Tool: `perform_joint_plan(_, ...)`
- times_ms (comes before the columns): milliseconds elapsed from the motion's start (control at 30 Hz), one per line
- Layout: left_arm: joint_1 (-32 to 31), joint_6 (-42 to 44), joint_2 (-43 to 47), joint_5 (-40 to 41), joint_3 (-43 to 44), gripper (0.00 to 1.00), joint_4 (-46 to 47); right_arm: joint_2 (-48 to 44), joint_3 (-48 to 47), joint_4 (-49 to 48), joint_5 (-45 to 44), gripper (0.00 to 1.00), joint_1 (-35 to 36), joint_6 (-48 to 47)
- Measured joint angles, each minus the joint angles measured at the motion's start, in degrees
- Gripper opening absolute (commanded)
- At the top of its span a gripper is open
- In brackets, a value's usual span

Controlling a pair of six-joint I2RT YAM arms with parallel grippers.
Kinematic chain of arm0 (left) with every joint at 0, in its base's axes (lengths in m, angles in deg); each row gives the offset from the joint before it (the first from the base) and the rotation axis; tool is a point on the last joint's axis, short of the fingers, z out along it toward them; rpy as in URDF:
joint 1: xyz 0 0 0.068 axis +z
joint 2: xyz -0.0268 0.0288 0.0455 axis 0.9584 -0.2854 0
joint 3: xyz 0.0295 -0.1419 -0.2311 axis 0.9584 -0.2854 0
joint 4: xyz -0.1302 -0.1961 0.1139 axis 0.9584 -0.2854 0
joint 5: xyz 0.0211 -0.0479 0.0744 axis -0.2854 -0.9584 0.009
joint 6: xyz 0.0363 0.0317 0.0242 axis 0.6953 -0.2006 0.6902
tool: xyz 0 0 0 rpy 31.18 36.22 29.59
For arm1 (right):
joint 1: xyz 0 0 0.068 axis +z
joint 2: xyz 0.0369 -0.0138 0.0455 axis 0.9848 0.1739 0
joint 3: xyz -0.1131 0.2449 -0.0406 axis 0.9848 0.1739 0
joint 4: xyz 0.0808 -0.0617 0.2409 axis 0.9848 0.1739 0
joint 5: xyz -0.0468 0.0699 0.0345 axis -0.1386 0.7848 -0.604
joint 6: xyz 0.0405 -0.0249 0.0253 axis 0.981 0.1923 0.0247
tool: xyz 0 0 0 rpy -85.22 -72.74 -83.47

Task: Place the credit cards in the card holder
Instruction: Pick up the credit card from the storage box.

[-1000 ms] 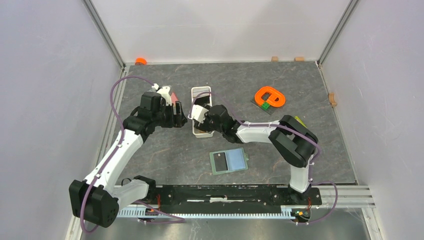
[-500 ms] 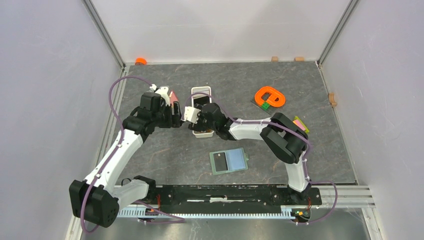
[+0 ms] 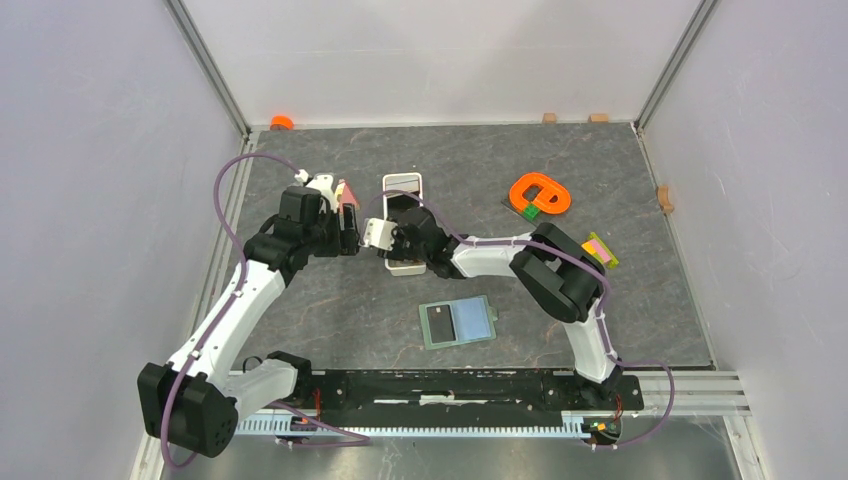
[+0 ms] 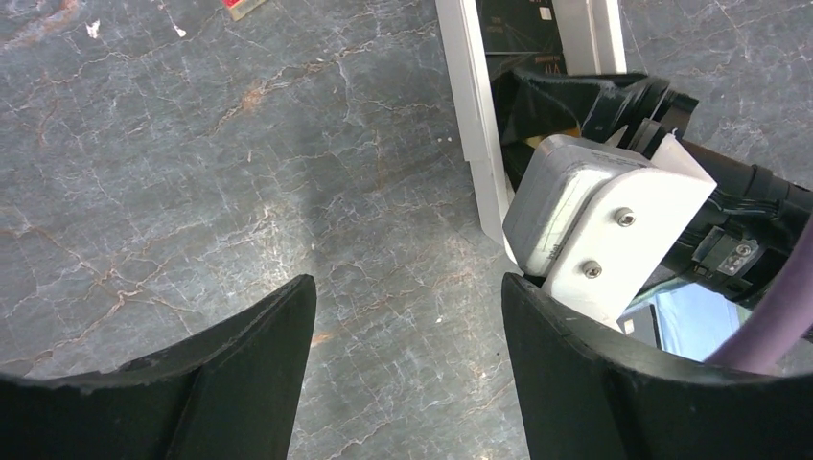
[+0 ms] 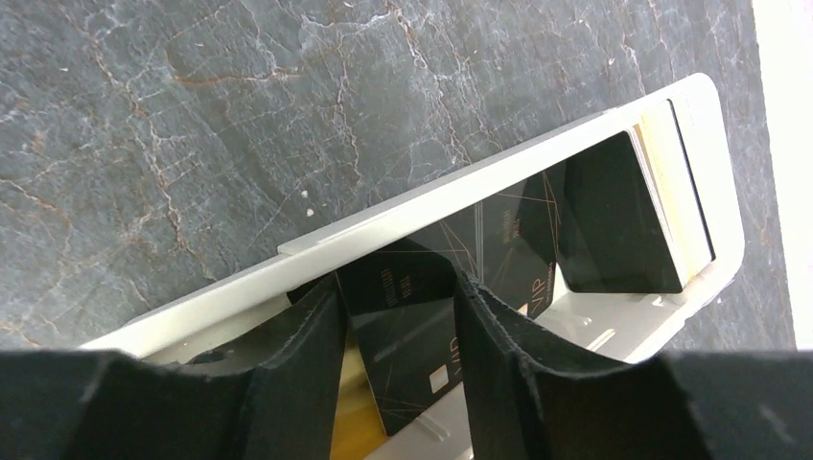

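On dark veined stone counter (image 3: 330,300): long white tray (image 3: 403,183) toward the middle, open sage-green card holder (image 3: 458,322) nearer than tray, orange ring (image 3: 552,200) right of tray, small pink-red piece (image 3: 347,191) just left of tray, orange cap (image 3: 281,122) far back-left of tray.

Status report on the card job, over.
Left end effector open, empty, beside the white tray. Right end effector closing, straddling a black card inside it. Card holder lies open on the table. Both end effectors close together.
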Motion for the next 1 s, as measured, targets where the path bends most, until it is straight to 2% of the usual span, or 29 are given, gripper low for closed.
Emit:
perform_joint_plan(167,0.0,0.0,0.0,-0.1,0.0,0.78,0.4,0.0,1.5,-3.2,-2.2,0.24,0.3,-1.0)
perform_joint_plan(333,-0.4,0.0,0.1,-1.6,0.0,0.78,1.0,-3.2,7.0,-9.3,-4.7,0.10,1.0,-1.2)
perform_joint_plan(600,-0.5,0.0,0.1,-1.9,0.0,0.78,1.3,-7.9,12.3,-14.8,-8.6,0.00,1.9,1.6)
perform_joint_plan(800,-0.5,0.0,0.3,-1.8,0.0,0.76,1.3,-13.5,16.9,-18.3,-11.6,0.00,1.8,6.8)
perform_joint_plan(1000,-0.5,0.0,2.1,-2.9,-0.6,0.74,2.5,-22.7,20.7,-19.9,-12.7,0.00,1.7,14.0)
